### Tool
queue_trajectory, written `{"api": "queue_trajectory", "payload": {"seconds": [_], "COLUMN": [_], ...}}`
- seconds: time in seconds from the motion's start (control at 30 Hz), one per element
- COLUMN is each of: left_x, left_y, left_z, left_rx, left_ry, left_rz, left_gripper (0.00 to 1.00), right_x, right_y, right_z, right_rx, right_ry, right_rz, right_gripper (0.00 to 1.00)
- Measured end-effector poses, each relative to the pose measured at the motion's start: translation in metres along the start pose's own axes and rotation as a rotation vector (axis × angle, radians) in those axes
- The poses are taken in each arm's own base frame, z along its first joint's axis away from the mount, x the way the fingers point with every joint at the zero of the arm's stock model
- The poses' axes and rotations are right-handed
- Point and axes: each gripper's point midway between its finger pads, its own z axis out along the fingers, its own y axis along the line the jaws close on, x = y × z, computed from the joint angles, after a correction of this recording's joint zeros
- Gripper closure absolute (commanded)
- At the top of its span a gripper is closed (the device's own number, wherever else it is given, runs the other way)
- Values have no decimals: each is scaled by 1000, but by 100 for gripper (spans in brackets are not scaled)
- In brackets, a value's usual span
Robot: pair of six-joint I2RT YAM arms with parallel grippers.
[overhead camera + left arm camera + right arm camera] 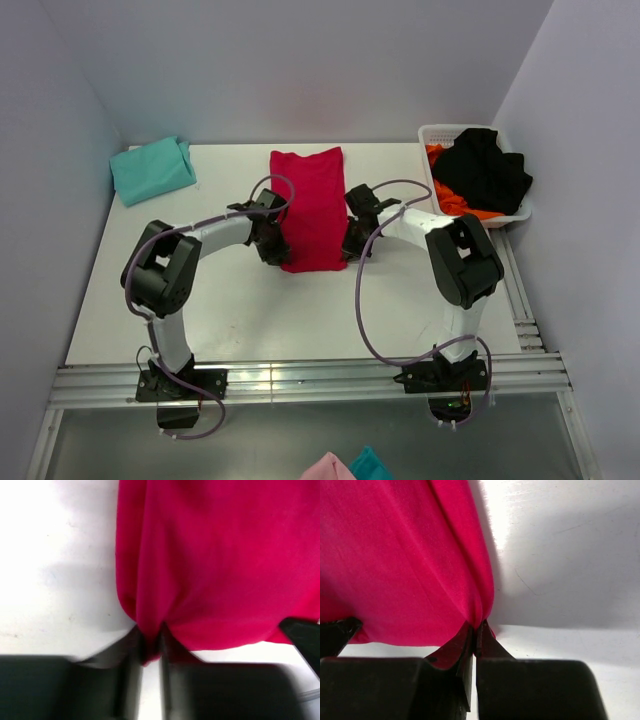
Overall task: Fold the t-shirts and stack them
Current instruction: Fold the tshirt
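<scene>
Crimson-red t-shirt (312, 205) lies in the middle of the table (250, 320), folded into a long narrow strip that runs away from the arms. Its near edge is taken at both corners. The left gripper (150, 647) is closed on the left near corner, with a small tuck of red cloth pressed between the jaws. The right gripper (475, 630) is closed in the same way on the right near corner. In both wrist views the bite looks shallow, with cloth only at the very ends of the jaws.

This is the first danger. If the arms lift quickly, the soft cloth may slide out of one pinch, and the strip would then hang from one corner and twist. It is not possible to tell how many layers each pinch holds. If only the upper layer is caught, the lower ones would remain on the table and the side folds would open.

If the two arms do not travel evenly, the near edge would probably land crooked on the far part. The teal t-shirt (152, 170) lies folded at the far left corner, well apart. The basket (440, 130) stands at the far right, and a wide swing of the right arm could brush it.
</scene>
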Motion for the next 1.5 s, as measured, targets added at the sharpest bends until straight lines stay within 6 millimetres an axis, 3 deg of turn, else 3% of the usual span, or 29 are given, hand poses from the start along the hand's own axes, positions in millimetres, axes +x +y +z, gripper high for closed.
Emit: {"api": "queue_trajectory", "payload": {"seconds": [0.03, 0.07, 0.27, 0.37, 0.47, 0.6, 0.77, 0.97, 1.17, 1.5], "left_x": [0, 0, -2, 2, 12, 30, 40, 40, 14, -27], "left_y": [1, 1, 1, 5, 6, 7, 0, -16, -28, -23], "left_z": [2, 3, 0, -12, -39, -92, -152, -187, -178, -152], "left_rx": [-6, -6, -11, -11, 18, 97, 204, 232, 188, 150], "left_ry": [-1, 0, -17, -24, -40, -78, -116, -100, -92, -47], "left_rz": [3, 1, 10, 21, 38, 61, 68, 75, 72, 13], "left_gripper": [95, 100, 100, 100, 100, 100, 100, 100, 100, 100], "right_x": [0, 0, 2, 10, 23, 35, 54, 65, 49, 9], "right_y": [0, 0, 0, -4, -4, 3, 3, 1, 7, 27], "right_z": [0, 0, -2, -14, -43, -98, -152, -175, -176, -153], "right_rx": [0, -1, 2, -3, -35, -127, -221, -228, -182, -97], "right_ry": [0, 0, -5, -13, -29, -83, -111, -92, -111, -110], "right_rz": [0, 0, -6, -12, -30, -54, -60, -54, -57, -93], "right_gripper": [100, 100, 100, 100, 100, 100, 100, 100, 100, 100]}}
